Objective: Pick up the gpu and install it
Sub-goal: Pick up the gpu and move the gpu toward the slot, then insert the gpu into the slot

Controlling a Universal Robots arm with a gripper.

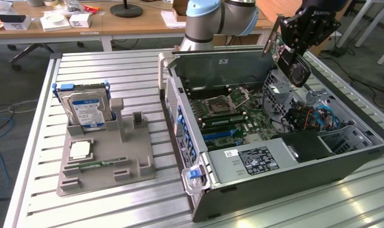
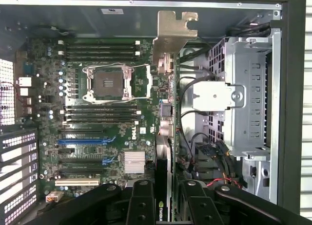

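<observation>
A robot gripper [image 1: 298, 50] is clenched on the gpu [image 1: 292, 64], holding it in the air over the far part of an open computer case [image 1: 274, 185], toward the exterior view's right. The case lies on a slatted metal table [image 1: 116, 204]. The card runs lengthwise from the gripper to its silver bracket [image 2: 173, 30]. The motherboard's blue expansion slots [image 2: 83, 142] lie below and aside; the card seems turned crosswise to them

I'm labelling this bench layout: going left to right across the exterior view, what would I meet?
Silver hard drive with blue-white label → square metal processor socket → thin dark gpu card with silver bracket, gripped in the black pincer.
</observation>
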